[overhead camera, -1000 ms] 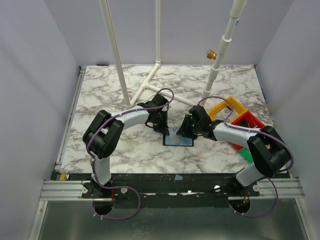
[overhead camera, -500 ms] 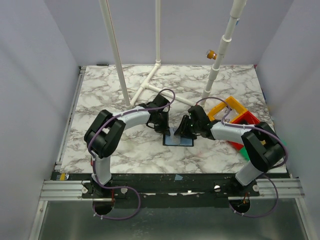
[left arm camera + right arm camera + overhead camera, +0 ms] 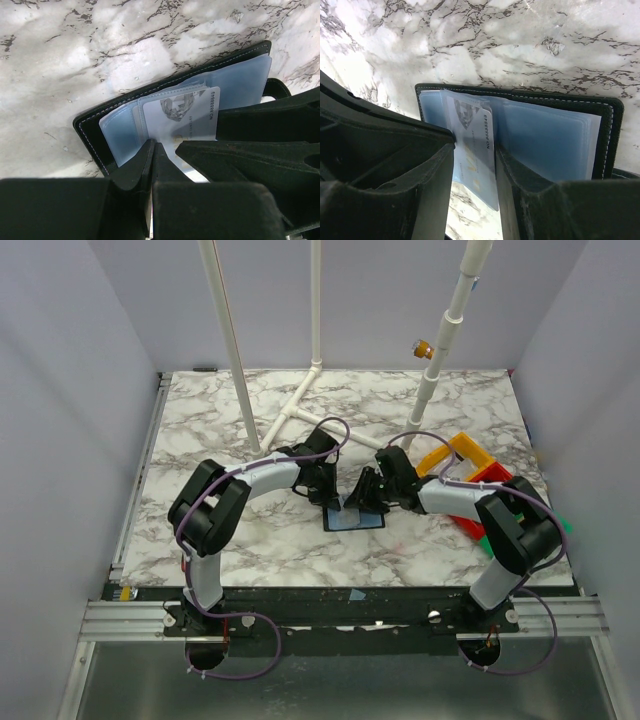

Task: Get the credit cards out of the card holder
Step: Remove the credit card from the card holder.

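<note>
The black card holder lies open on the marble table, bluish sleeves up; it also shows in the left wrist view and the right wrist view. A pale blue-grey credit card sticks out of a sleeve and tilts up off the table. My left gripper is shut, its tips pinched on the card's edge. My right gripper is open, its fingers either side of the card. Other cards are hidden.
Yellow, red and green bins stand at the right, close behind my right arm. White pipe posts rise from the back of the table. The two grippers nearly touch over the holder.
My right gripper has moved left, closer to the left gripper, over the holder. The holder has shifted slightly left. The left gripper has barely moved.
</note>
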Available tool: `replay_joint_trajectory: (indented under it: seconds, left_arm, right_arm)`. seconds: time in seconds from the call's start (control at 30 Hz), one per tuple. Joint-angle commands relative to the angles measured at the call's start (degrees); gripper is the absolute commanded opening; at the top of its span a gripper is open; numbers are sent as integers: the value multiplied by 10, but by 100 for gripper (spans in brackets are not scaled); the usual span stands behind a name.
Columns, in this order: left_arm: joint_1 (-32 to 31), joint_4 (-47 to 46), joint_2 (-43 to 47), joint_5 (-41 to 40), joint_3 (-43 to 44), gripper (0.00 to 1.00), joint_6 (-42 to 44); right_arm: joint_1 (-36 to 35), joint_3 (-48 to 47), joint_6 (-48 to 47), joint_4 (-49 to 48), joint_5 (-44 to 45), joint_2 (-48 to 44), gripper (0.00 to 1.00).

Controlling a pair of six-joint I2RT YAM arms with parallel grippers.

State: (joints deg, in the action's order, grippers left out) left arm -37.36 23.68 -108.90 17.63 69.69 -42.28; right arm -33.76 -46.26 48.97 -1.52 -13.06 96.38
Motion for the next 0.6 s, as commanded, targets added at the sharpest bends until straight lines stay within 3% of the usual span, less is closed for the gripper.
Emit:
replay_joint_trajectory:
  seconds: [0.0, 0.17, 0.4, 0.57]
  left_arm:
    - [-5, -2, -23, 9, 2, 0, -9]
    - [-5, 2, -29, 8, 3, 0, -10]
    - [-5, 2, -29, 7, 4, 0, -12]
    - [-6, 3, -29, 8, 7, 0, -12]
  right_arm:
    - [21, 17, -10, -32, -50, 8, 41]
    - [75, 58, -18, -77, -118, -13, 43]
    - [87, 91, 13, -145, -180, -7, 42]
    - [94, 108, 31, -181, -200, 4, 34]
